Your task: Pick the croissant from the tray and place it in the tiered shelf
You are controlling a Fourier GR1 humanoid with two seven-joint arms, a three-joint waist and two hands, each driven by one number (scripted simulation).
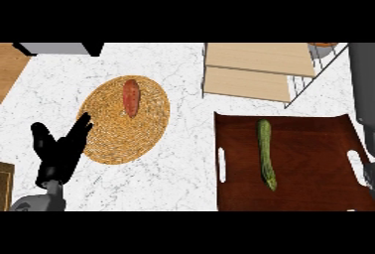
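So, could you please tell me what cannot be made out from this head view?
- Right hand: not in the head view at all.
- Left hand: shown at the lower left with its fingers up; its forearm is cut off by the lower edge.
- Tray: near end cut off by the lower edge.
- Croissant: none visible; the tray holds only a cucumber.
- Shelf: far part cut off by the top edge.
- Orange object at top right: mostly cut off, cannot be identified.

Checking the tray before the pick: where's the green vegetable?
In the head view, the green vegetable lies lengthwise on the brown tray at lower right, below the tiered shelf.
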